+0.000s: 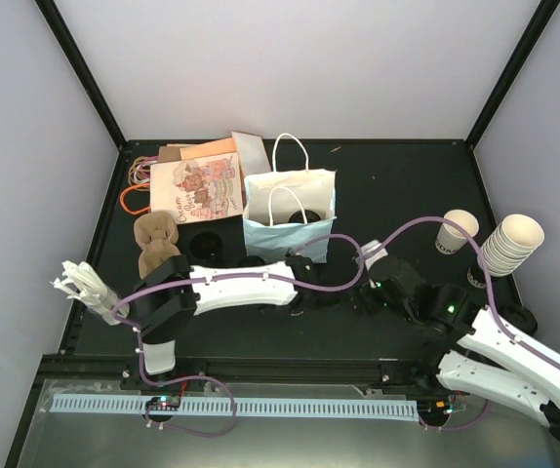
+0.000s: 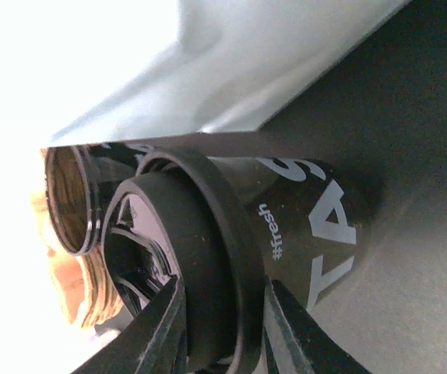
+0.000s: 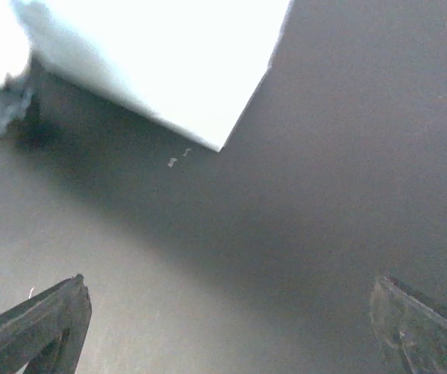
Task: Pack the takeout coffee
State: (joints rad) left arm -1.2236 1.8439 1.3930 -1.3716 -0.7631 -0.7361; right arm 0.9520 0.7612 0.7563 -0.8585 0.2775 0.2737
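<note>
Just in front of the pale bag (image 1: pixel 290 234), holds the takeout coffee (image 2: pixel 293 234) clamped by its black lid (image 2: pixel 184 234) in the left gripper (image 2: pixel 226 284), axis seemingly upright, bag mouth (image 1: pixel 290 195) above, with the right gripper (image 3: pixel 227 288) gaping empty.

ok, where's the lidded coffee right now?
Left wrist view: the takeout coffee is pinched at its lid in the left gripper, right beside the pale blue paper bag.

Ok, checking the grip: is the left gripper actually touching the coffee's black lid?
Touching. In the left wrist view, the left gripper has its fingers pressed against the rim of the black lid from both sides, with no gap.
</note>
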